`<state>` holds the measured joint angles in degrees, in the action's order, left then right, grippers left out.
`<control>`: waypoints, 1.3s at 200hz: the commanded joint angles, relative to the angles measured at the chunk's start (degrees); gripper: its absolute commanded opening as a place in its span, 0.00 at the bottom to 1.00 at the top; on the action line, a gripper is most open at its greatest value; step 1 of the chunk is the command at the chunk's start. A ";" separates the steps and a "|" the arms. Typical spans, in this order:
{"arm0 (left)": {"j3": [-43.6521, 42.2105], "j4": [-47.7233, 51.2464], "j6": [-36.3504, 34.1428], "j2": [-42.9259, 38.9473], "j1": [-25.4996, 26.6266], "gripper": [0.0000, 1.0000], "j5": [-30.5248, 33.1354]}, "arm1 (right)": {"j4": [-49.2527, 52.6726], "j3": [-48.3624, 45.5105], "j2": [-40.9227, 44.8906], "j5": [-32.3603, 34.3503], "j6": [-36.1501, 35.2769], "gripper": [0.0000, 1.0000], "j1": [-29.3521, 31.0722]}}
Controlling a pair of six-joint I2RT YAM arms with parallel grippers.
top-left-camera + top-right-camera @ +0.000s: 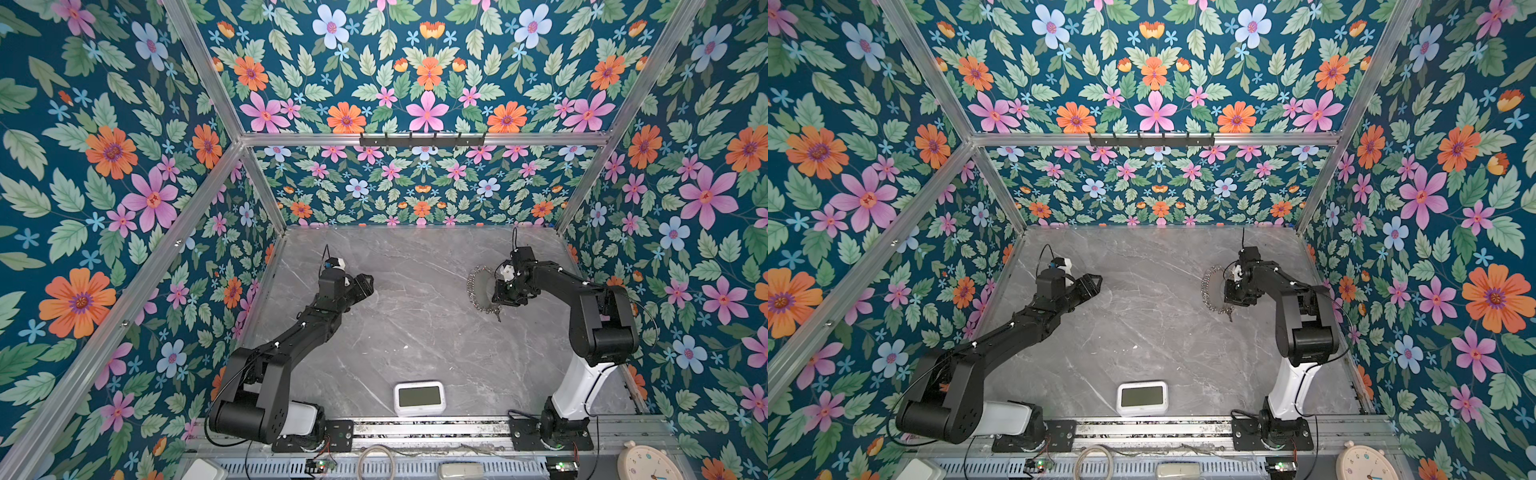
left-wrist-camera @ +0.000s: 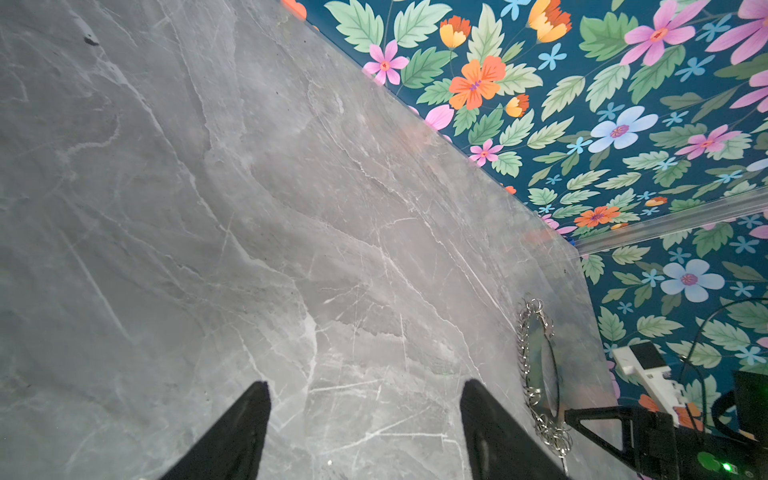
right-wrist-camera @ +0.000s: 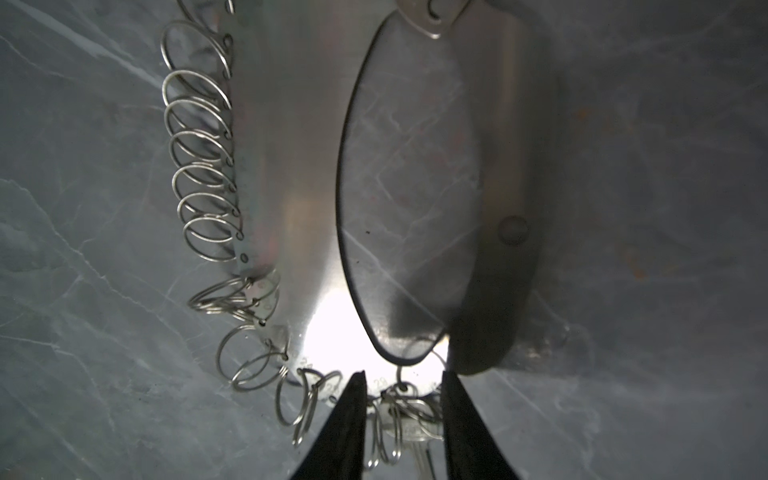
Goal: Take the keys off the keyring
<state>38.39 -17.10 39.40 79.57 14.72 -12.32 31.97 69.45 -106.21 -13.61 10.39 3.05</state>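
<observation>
The right pincer (image 3: 403, 374) straddles the keys (image 3: 415, 432) at the end of the keyring (image 3: 291, 166), jaws part-open, gripping nothing yet. Next it should probably pinch one key; the left pincer (image 2: 365, 381) hangs wide open.

You have a white rectangular clock (image 1: 419, 398) near the front edge of the grey marbled table (image 1: 415, 345), its screen facing up at you. Past that edge, a round cream alarm clock (image 1: 648, 463) sits at the lower right in both top views. A black hook rail (image 1: 422, 140) crosses the floral back wall (image 1: 424, 187).
</observation>
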 commanded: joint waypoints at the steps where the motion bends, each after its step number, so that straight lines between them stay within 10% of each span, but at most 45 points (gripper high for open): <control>1: 0.32 -0.47 -0.73 0.12 -0.04 0.75 -0.51 | 0.64 -0.62 0.81 -1.37 0.41 0.29 0.28; 151: 0.28 -1.87 0.50 1.33 -0.02 0.74 -2.18 | -0.42 -4.88 8.65 10.07 7.38 0.42 2.14; 217: 0.28 -1.54 0.61 0.85 -0.03 0.74 -2.25 | 2.78 -3.54 8.34 12.70 16.07 0.36 2.13; 260: 0.00 -1.53 0.81 0.61 0.01 0.74 -2.15 | 0.90 -1.51 4.32 11.05 18.33 0.14 1.26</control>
<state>38.39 -17.96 40.21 80.25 14.72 -14.33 32.05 65.80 -99.61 -2.81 26.81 4.40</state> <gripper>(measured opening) 0.740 0.192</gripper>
